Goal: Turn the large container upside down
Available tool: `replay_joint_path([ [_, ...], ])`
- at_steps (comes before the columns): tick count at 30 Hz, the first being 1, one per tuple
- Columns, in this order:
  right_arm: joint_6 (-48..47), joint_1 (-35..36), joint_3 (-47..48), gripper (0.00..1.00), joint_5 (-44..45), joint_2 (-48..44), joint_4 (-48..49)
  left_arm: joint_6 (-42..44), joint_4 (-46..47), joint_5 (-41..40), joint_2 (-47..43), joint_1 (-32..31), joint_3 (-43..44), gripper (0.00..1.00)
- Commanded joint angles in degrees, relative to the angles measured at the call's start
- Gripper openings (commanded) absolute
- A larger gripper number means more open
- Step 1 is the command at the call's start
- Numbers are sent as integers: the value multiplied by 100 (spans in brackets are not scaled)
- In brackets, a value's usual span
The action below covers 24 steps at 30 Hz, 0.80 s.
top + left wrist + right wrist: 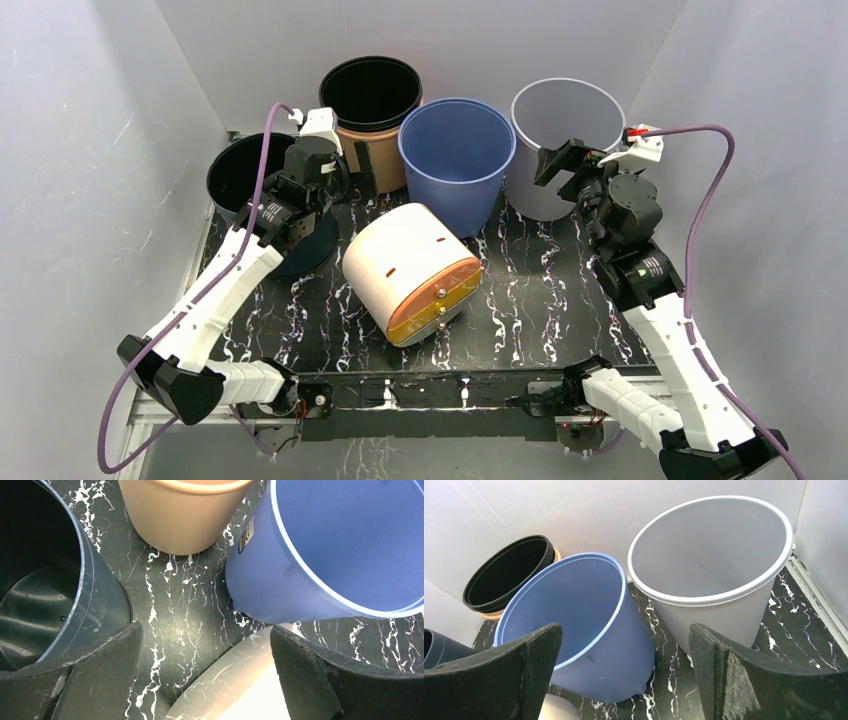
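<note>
The two black fingers (pixel 90 680) of the left gripper (pixel 205 645) are seen closest in the left wrist view. They are held wide apart and nothing is gripped between them. In the gap, at 6 o'clock in that view, the round side of the cream container (pixel 235 690) is seen. It is not touched by the fingers.

In the top view the cream container (pixel 410 265) is laid on its side in the middle of the black marble table (pixel 540 290). Its orange end (pixel 435 295) is pointed toward 5 o'clock. The left gripper is found just beside it at 11 o'clock.

The right gripper (pixel 625 640) is held well apart from the cream container, at 2 o'clock from it in the top view. Its jaws are also spread wide and nothing is held in them. Only a small bit of the cream container is seen at the bottom edge of the right wrist view, near 7 o'clock.

A blue bucket (pixel 457 150) is stood upright at 12 o'clock from the cream container, just beside it. A grey bin (pixel 565 120) is stood at 1 o'clock, near the right gripper. A tan bin (pixel 370 100) with a black rim is stood at 11 o'clock, farther back. A dark bin (pixel 245 175) is stood at 10 o'clock, partly hidden by the left arm.
</note>
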Motion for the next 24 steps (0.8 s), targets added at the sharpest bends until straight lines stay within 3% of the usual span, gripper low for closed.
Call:
replay_joint_path([
  [1,-20,11,-44,98,108,-65,247,25,174,106,-193,-15,27,98],
  [10,-57,11,-44,98,185,-21,129,-261,160,-378,-194,-16,-46,98],
  [12,-60,10,55,98,154,59,-32,-125,110,-142,-98,-15,-12,98],
  [18,233,5,802,98,392,689,-1051,353,481,1645,67,-57,24,98],
  [21,505,-134,1493,98,606,1419,-1966,349,494,1559,159,-356,220,98],
  [24,584,-694,2119,98,125,2094,-2540,485,329,1347,249,-693,532,98],
])
